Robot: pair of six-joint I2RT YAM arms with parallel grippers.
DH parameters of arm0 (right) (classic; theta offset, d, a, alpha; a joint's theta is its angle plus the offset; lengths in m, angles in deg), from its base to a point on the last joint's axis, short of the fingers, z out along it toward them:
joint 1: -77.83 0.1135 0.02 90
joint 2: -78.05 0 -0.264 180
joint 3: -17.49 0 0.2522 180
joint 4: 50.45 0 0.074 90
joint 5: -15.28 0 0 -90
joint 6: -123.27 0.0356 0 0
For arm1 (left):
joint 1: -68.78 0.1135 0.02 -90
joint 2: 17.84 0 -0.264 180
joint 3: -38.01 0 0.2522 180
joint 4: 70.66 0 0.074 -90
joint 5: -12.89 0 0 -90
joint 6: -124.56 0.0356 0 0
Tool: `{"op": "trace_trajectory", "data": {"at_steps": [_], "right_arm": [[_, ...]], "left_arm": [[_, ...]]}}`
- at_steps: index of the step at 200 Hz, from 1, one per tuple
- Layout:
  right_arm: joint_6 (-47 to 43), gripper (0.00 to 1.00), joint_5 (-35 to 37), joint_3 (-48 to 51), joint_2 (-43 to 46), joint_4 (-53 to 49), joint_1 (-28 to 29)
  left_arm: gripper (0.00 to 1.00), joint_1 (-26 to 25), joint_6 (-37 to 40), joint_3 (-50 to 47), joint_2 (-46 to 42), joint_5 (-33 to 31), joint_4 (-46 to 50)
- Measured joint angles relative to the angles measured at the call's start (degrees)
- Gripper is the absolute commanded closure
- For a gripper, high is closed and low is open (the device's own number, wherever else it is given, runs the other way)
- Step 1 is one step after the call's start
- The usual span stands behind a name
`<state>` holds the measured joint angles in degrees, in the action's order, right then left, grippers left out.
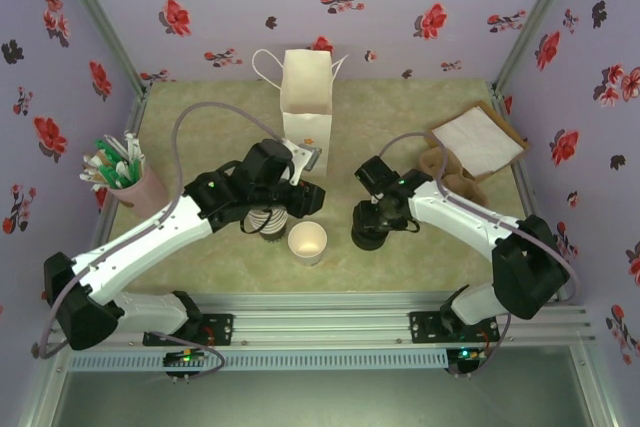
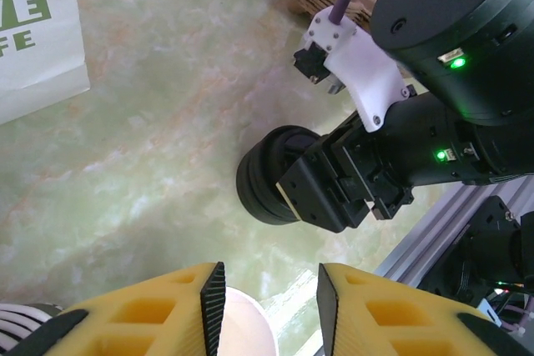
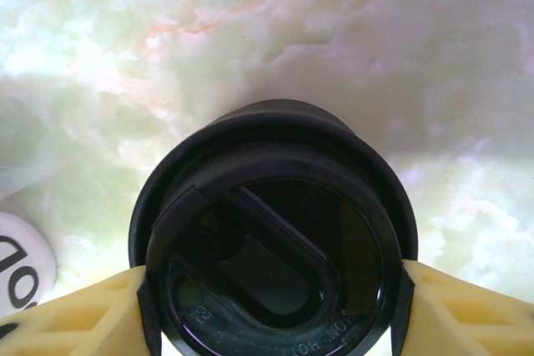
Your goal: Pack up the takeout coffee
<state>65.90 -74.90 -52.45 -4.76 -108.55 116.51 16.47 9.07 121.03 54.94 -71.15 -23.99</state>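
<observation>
1. Top external view: the paper cup [image 1: 307,243] stands upright and lidless on the counter [image 1: 400,107]. It is near the front edge, between the two arms and well in front of the white paper bag [image 1: 305,97].
2. The left end effector [image 1: 288,209] hangs just beside the cup. In the left wrist view its fingers [image 2: 167,314] stand partway apart, with the cup's pale rim low in the gap. I cannot tell whether the pads press on it.
3. The right end effector [image 1: 374,227] sits over the lid stack [image 2: 267,177]. In the right wrist view its fingers touch the rim of the top black lid [image 3: 275,273] on both sides, so it is closed on the lid at a wide spread.
4. The cup is probably light and thin-walled, so easy to crush or tip. It should be stiffest at the rolled rim and the base.
5. The best hold is likely across the body, just under the rim, with a gentle squeeze and the cup kept upright. Whether it holds liquid is not visible.
6. The lid looks smooth and fairly stiff. It may slip, and once fitted, a squeeze high on the cup could pop it off.
</observation>
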Motion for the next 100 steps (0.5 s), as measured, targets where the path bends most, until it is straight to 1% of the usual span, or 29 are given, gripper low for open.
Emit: {"op": "trace_trajectory", "data": {"at_steps": [28, 56, 100], "right_arm": [[0.0, 0.35, 0.5, 0.5, 0.8, -0.6, -2.1], [0.1, 0.35, 0.4, 3.0, 4.1, -0.8, -5.4], [0.2, 0.35, -2.5, 7.9, 9.5, -0.3, -11.9]], "left_arm": [[0.62, -0.9, 0.0, 1.6, 3.3, 0.0, -0.8], [0.62, -3.3, 0.0, 4.6, 8.2, 0.0, -2.1], [0.62, -7.0, -0.5, 7.6, 15.6, 0.3, -5.5]]}}
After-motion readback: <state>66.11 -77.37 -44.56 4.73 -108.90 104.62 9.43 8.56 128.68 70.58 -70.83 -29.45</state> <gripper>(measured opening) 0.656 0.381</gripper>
